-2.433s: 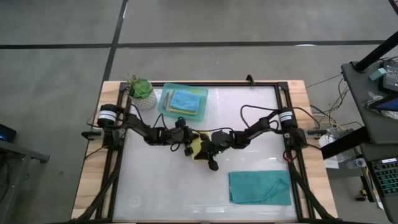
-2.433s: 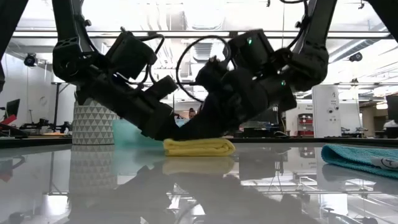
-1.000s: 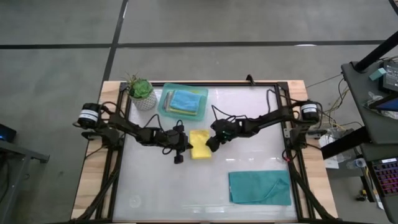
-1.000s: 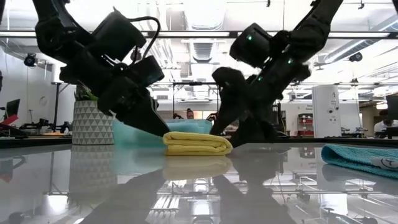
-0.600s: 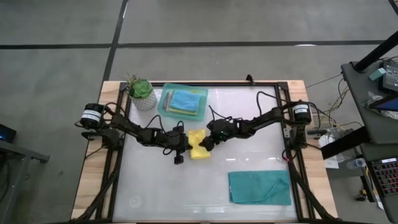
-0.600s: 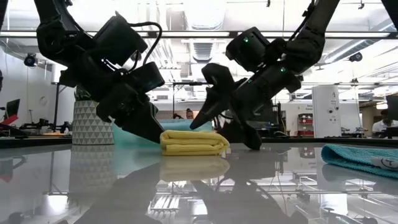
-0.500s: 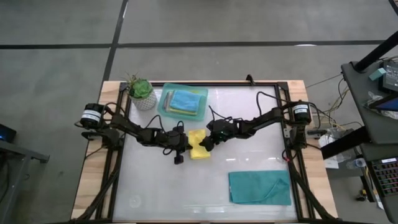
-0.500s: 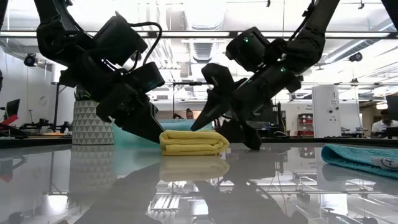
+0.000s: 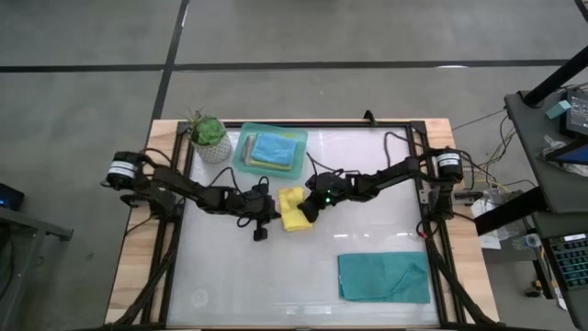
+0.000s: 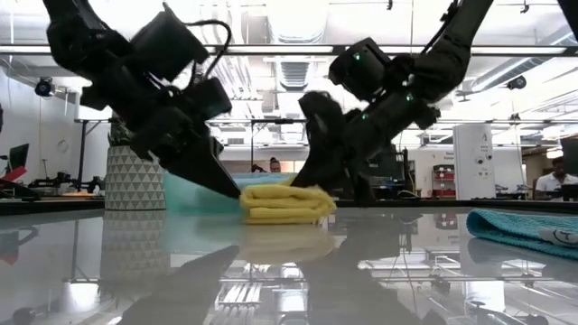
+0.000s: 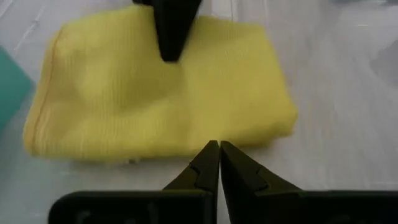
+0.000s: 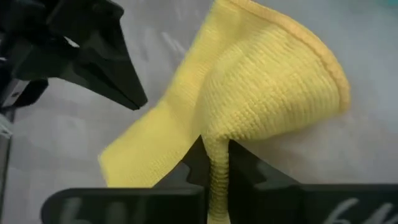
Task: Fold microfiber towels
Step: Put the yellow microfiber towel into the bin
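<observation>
The yellow towel (image 9: 293,210) lies folded near the middle of your table (image 9: 367,230), between the 2 arms. Your right end effector (image 9: 308,208) has its fingers pinching a ridge of that cloth at the towel's right edge; the right wrist view shows the fabric bunched up between the fingers (image 12: 245,169) and lifting into a hump, which suggests a grip meant to carry this edge over for another fold. Your left end effector (image 9: 266,217) sits pressed together, holding nothing, its tip just beside the towel's left edge, probably to pin or steady the cloth while the other side is pulled. The left wrist view shows what the overhead camera cannot: the closed fingertips (image 11: 214,163) resting at the towel's near edge and a dark finger from the other arm on the far edge. The low view adds that the towel (image 10: 287,203) is a thick, layered bundle flat on the table, with both arms slanting down to it. The high view gives you the rest of the layout: 1 teal towel (image 9: 384,277) spread flat near the front right, well apart, a mint-green tray (image 9: 242,153) holding folded cloths at the back, and a potted plant (image 9: 209,136) just beside it.
</observation>
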Controlling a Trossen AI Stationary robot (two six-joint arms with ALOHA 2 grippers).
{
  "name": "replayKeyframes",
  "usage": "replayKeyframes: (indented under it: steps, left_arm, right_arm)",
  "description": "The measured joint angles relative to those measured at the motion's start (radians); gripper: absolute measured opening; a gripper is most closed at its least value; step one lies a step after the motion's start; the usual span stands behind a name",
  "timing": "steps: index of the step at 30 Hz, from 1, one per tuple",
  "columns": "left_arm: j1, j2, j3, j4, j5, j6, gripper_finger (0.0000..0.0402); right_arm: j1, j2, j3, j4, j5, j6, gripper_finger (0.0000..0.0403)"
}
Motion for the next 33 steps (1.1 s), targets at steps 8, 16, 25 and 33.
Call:
replayKeyframes:
  steps: [8,16,25,33]
  left_arm:
    - [0.001,-0.233,-0.002,-0.168,-0.016,0.150,0.0000]
    - [0.006,-0.436,-0.006,-0.198,-0.062,0.366,0.0000]
    - [0.023,-0.655,-0.011,-0.258,-0.098,0.510,0.0000]
    - [0.053,-0.828,-0.059,-0.248,-0.115,0.576,0.0000]
  right_arm:
    - [-0.088,-0.110,0.135,-0.326,-0.149,-0.181,0.0014]
    - [-0.185,-0.071,0.533,-0.837,-0.176,-0.530,0.0013]
    - [-0.317,0.073,0.940,-1.101,-0.374,-0.892,0.0013]
    - [-0.389,0.323,1.314,-1.352,-0.461,-1.384,0.0013]
